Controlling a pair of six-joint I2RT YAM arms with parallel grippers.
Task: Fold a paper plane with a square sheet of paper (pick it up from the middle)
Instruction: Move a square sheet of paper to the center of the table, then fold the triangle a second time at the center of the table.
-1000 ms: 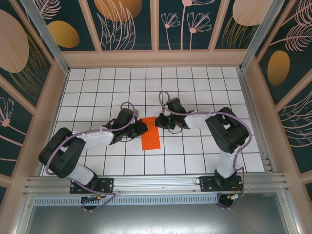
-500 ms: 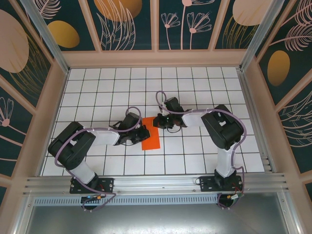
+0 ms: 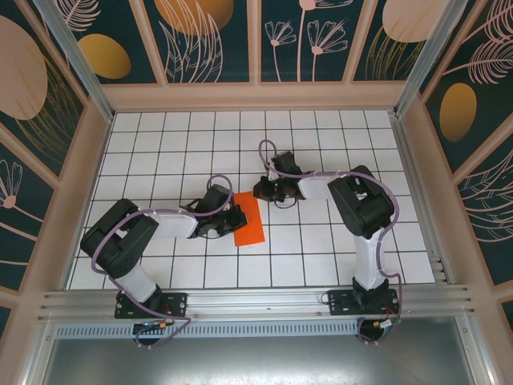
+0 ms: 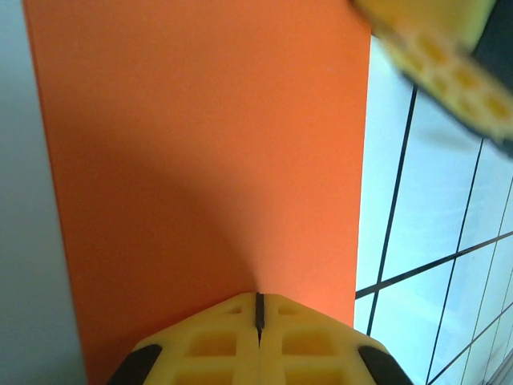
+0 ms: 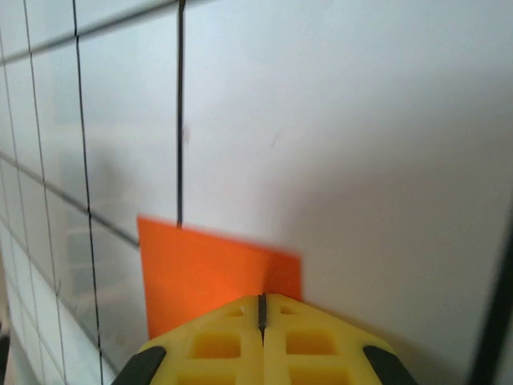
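The left gripper point(image 3: 234, 218) has its jaws fully closed, tips over the middle of the square sheet of paper point(image 3: 248, 219) (folded to a narrow orange rectangle, flat on the tiled table point(image 3: 160, 144)). The right gripper point(image 3: 258, 191) is likewise closed, tips at the sheet's far corner

Paper point(image 3: 249, 221) lying flat on the surface point(image 3: 313, 265) near its middle, left gripper point(image 3: 237, 217) over the paper's middle, right gripper point(image 3: 261, 191) at its far right corner, paper between the two grippers.
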